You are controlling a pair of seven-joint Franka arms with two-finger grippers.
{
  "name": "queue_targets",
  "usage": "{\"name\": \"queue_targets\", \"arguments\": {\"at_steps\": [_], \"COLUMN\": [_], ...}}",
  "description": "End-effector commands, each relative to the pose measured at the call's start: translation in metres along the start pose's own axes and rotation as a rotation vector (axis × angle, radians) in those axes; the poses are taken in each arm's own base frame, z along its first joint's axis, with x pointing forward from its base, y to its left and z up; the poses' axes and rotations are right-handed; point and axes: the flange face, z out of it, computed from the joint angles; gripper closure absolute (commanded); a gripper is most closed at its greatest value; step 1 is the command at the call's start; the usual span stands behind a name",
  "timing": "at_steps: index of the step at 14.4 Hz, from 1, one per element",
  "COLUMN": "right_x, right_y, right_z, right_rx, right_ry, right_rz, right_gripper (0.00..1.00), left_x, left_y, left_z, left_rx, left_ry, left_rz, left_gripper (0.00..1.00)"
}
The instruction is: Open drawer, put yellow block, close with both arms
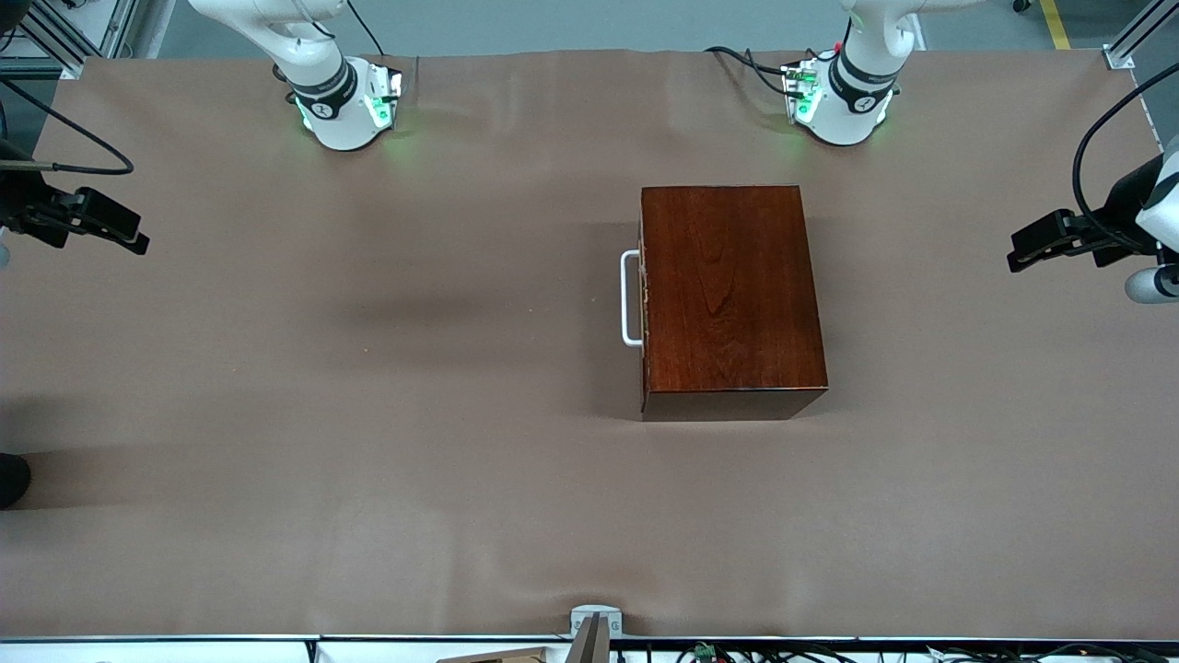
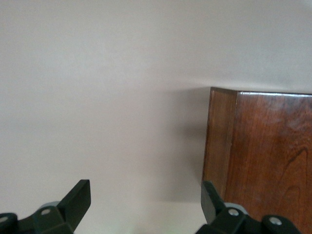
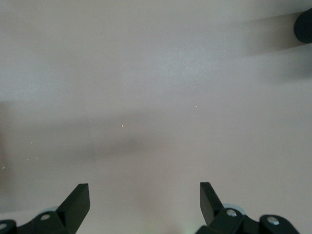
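Left gripper (image 2: 146,204) spread wide and empty, hovering over bare table (image 1: 368,414) at the left arm's end, just beside the dark wooden box (image 1: 728,295); right gripper (image 3: 145,204) likewise parted and empty over the right arm's end, both arms waiting. Drawer (image 1: 644,299) shut flush in the box, white handle (image 1: 630,298) facing the right arm's end. Yellow block nowhere in view, so apparently all still ahead: opening, loading, closing.

Robotics lab: alu frame (image 1: 1131,41), floor tape (image 1: 1056,23), cables (image 1: 737,652)
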Motion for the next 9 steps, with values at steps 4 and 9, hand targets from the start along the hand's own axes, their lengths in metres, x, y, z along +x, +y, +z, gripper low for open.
{"name": "queue_targets", "arguments": {"at_steps": [4, 9], "right_x": [0.0015, 0.0015], "right_y": [0.0022, 0.002], "right_z": [-0.0035, -0.0035], "right_rx": [0.016, 0.018], "right_ry": [-0.002, -0.003], "right_rz": [0.013, 0.013], "right_gripper": [0.0, 0.0], "left_x": [-0.0237, -0.0283], "left_y": [-0.0112, -0.0099], "left_z": [0.0028, -0.0024], "left_rx": [-0.035, -0.032], "left_ry": [0.046, 0.02], "left_rz": [0.008, 0.01], "left_gripper": [0.0, 0.0]}}
